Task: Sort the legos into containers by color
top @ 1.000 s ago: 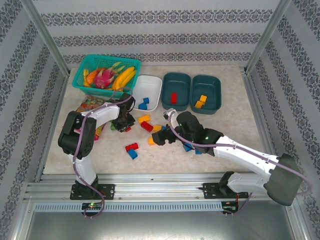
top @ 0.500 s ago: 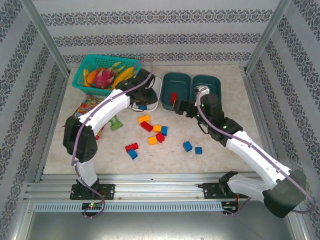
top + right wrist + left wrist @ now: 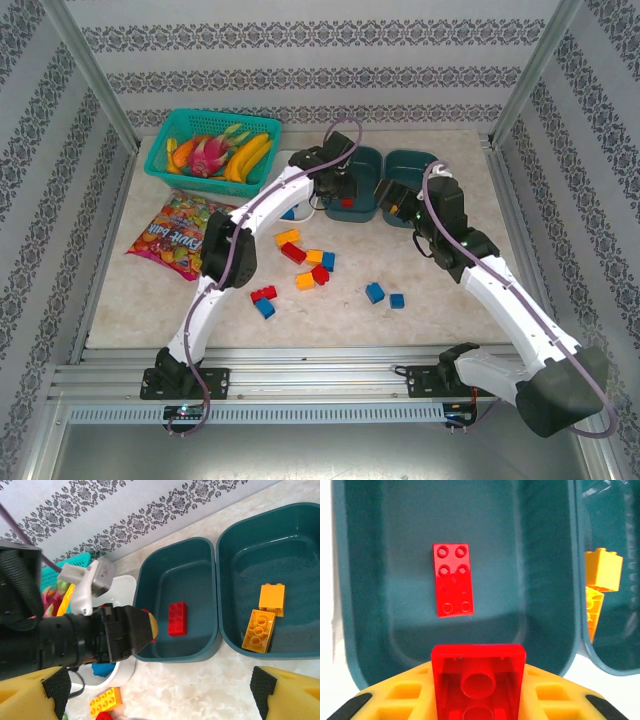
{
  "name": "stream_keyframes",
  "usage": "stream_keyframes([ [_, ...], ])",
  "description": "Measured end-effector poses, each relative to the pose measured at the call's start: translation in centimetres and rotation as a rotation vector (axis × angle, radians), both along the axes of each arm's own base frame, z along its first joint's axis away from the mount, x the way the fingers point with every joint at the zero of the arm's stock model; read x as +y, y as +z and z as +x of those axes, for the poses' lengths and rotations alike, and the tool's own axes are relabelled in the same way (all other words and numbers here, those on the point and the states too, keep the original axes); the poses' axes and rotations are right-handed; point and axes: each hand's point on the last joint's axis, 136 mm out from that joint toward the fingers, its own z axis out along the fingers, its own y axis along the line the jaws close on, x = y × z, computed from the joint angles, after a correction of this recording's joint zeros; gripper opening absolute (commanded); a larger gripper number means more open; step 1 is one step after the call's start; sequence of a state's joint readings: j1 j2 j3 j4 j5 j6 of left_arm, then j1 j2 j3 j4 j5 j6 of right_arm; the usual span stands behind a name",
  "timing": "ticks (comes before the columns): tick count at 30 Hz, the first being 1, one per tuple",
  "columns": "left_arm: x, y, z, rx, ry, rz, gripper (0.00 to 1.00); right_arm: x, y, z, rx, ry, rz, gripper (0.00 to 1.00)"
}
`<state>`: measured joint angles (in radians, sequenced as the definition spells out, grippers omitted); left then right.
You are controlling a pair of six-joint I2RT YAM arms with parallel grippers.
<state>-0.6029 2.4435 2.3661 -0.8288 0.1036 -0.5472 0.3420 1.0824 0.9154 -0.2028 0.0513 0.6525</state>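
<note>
Your left pincer is clenched on a red brick at the bottom of the frame, right above the middle teal tub. A second red brick lies inside, so reds belong here. Your right pincer hangs spread wide, empty.

Back of the bench, left to right on my overhead feed: basket, then three tubs side by side. The snack bag lies before the basket. The middle tub holds one brick, the right tub two bricks. Loose bricks lie scattered before the tubs. My left gripper hangs a held brick over the middle tub's near rim.
</note>
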Motion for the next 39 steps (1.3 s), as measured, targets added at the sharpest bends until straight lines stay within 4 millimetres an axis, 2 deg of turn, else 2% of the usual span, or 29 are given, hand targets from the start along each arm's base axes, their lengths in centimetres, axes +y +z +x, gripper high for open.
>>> stream_keyframes([
  [6,0.4,-1.7,0.7,0.002,0.014,0.046,0.29,-0.5,-0.7,-1.0,0.016,-0.006,0.022,0.95],
  [15,0.9,-3.9,1.3,0.005,0.036,0.096,0.31,-0.5,-1.1,-1.0,0.035,0.004,0.035,0.95],
  [22,0.9,-4.8,1.9,-0.004,0.048,0.111,0.41,-0.5,-2.0,-0.7,0.064,0.008,0.041,0.95],
  [31,0.7,-4.2,2.1,-0.013,0.053,0.101,0.51,-0.6,-2.2,-0.5,0.071,0.010,0.045,0.95],
  [39,0.4,-2.5,2.5,-0.037,0.069,0.066,0.49,-0.9,-2.3,-0.6,0.077,0.007,0.039,0.95],
])
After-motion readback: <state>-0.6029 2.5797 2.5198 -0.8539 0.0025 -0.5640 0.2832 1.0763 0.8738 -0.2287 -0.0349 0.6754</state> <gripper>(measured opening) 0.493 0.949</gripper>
